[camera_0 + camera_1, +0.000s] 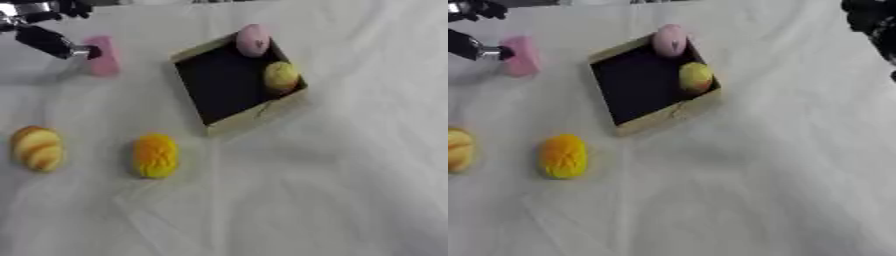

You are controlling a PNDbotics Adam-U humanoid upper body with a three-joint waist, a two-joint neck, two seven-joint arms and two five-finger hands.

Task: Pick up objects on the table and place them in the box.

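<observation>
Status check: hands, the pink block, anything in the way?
Left hand touching pink block, grip unclear. Right hand idle, far right. Box holds two items. Path unobstructed.

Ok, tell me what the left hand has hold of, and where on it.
The left hand meets the pink block at its left side, near the upper end. Whether the fingers actually grip it or only touch it cannot be told.

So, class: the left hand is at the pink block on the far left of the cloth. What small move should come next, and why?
Probably close the left hand round the pink block and lift. A fingertip reaches the block's side, yet the block stands on the cloth, outside the box. I cannot tell whether it is gripped yet.
</observation>
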